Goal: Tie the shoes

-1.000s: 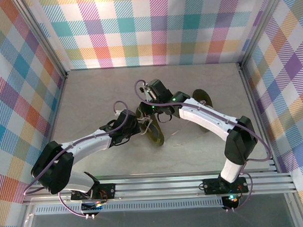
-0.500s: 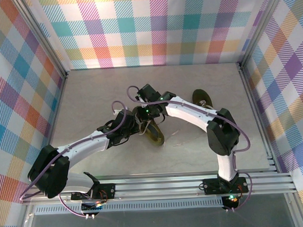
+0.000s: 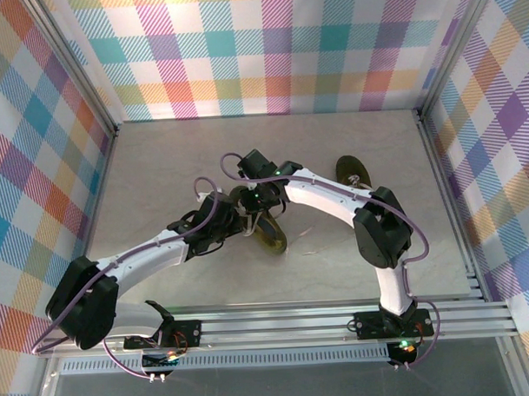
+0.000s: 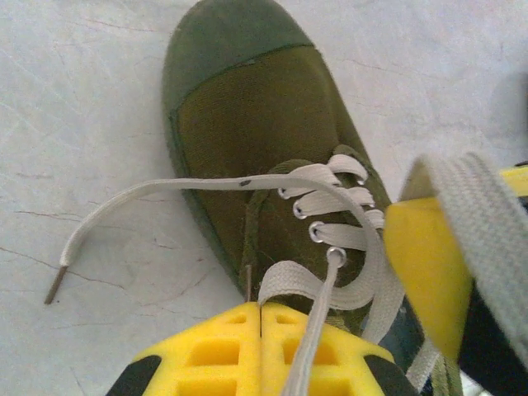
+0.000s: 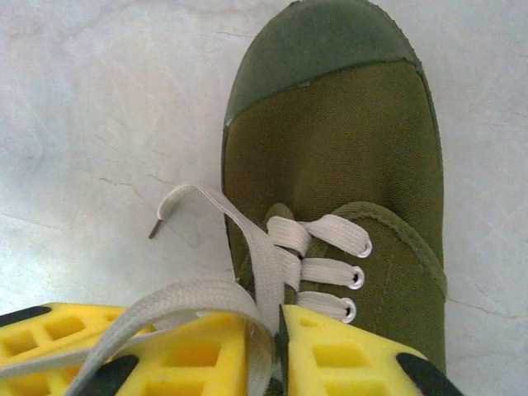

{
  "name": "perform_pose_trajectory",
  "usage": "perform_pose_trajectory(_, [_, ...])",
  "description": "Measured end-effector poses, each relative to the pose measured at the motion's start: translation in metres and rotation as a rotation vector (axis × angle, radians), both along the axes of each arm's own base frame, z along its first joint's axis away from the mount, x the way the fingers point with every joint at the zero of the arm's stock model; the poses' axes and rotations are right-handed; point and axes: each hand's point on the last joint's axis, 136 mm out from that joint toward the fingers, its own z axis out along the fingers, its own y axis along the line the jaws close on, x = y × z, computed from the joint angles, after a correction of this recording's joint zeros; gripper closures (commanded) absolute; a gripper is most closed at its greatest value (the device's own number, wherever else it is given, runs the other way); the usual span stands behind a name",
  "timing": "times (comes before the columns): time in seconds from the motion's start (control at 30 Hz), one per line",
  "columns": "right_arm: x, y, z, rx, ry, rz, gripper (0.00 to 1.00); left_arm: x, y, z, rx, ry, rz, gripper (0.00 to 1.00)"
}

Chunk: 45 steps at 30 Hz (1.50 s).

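Olive-brown canvas shoe (image 4: pixel 247 124), lying directly ahead of the left gripper (image 4: pixel 261 330) and the right gripper (image 5: pixel 280 346), its toe pointing away from both. Its pale grey laces (image 4: pixel 330 202) are threaded through metal eyelets. One strand loops back to the left gripper, whose jaws are pressed together on it at the seam, just by the strand's brown tip. Another strand trails over the table (image 4: pixel 99 99) to the left of that gripper, its end loose. The right gripper's jaws stand a narrow slit apart. A strand runs down into the slit, and whether it is pinched cannot be told. A further strand drapes across that gripper's left side. The second shoe (image 3: pixel 354 171) lies well apart, to the right of the right gripper, beside its arm.
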Motion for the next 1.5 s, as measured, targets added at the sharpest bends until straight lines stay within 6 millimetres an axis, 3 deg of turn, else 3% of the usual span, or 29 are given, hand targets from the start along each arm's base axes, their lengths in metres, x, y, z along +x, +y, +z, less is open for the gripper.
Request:
perform_pose_trajectory(0.1, [-0.004, 0.004, 0.004, 0.038, -0.003, 0.031, 0.67, 0.0, -0.001, 0.0, -0.016, 0.009, 0.0, 1.0])
perform_pose_trajectory(0.27, [-0.015, -0.003, 0.025, 0.101, -0.045, 0.046, 0.66, 0.001, 0.001, 0.0, -0.048, 0.029, 0.015, 1.0])
perform_pose_trajectory(0.47, [-0.026, -0.046, 0.06, 0.152, -0.213, -0.036, 0.62, 0.003, 0.005, -0.001, -0.089, 0.057, 0.051, 1.0])
perform_pose_trajectory(0.57, [-0.038, -0.062, 0.064, 0.197, -0.264, -0.047, 0.63, 0.003, 0.007, -0.002, -0.104, 0.077, 0.068, 1.0])
perform_pose_trajectory(0.8, [-0.083, -0.064, 0.016, 0.235, -0.239, -0.011, 0.62, 0.003, 0.006, 0.0, -0.142, 0.113, 0.094, 1.0])
perform_pose_trajectory(0.93, [-0.098, -0.056, 0.002, 0.271, -0.237, 0.017, 0.62, 0.001, 0.005, 0.001, -0.156, 0.133, 0.106, 1.0])
perform_pose_trajectory(1.07, [-0.104, -0.035, 0.004, 0.315, -0.268, 0.053, 0.63, 0.0, 0.006, 0.004, -0.161, 0.154, 0.128, 1.0])
perform_pose_trajectory(1.2, [-0.11, -0.019, -0.019, 0.291, -0.257, 0.059, 0.62, -0.001, 0.008, 0.006, -0.16, 0.174, 0.148, 1.0])
perform_pose_trajectory(1.33, [-0.107, -0.01, -0.039, 0.249, -0.238, 0.008, 0.57, -0.003, 0.011, 0.003, -0.155, 0.194, 0.163, 1.0])
perform_pose_trajectory(1.5, [-0.1, -0.005, -0.046, 0.251, -0.221, -0.084, 0.55, -0.004, 0.012, 0.002, -0.156, 0.203, 0.171, 1.0])
